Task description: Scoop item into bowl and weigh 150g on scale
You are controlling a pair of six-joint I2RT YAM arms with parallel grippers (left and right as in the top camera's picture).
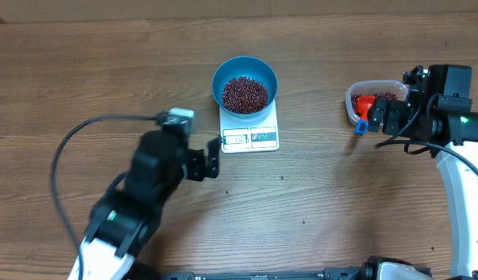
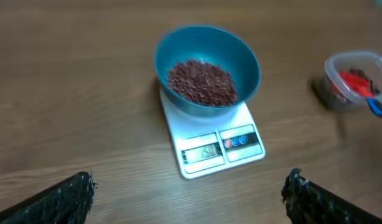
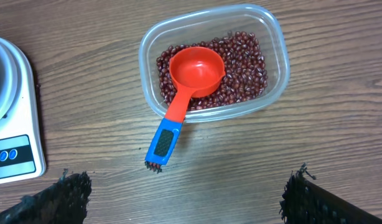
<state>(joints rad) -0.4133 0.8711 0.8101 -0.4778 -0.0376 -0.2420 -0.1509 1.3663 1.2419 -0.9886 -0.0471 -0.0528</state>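
The blue bowl (image 1: 223, 78) stands on the white scale (image 1: 251, 138) and holds a heap of dark red-brown beans (image 1: 245, 93). In the left wrist view the bowl (image 2: 244, 59), beans (image 2: 201, 82) and scale (image 2: 216, 150) lie ahead of my open left gripper (image 2: 190, 188), which holds nothing. From overhead, the left gripper (image 1: 216, 158) hovers just left of the scale's display. My right gripper (image 3: 188, 190) is open and empty, just short of a red scoop (image 3: 196, 70) whose blue handle (image 3: 165, 142) sticks out of a clear container (image 3: 277, 74) of beans (image 3: 244, 65).
The clear container (image 1: 356, 92) sits at the right of the wooden table, partly under the right arm. A black cable (image 1: 64, 148) loops left of the left arm. The scale's edge (image 3: 17, 146) shows at the left of the right wrist view.
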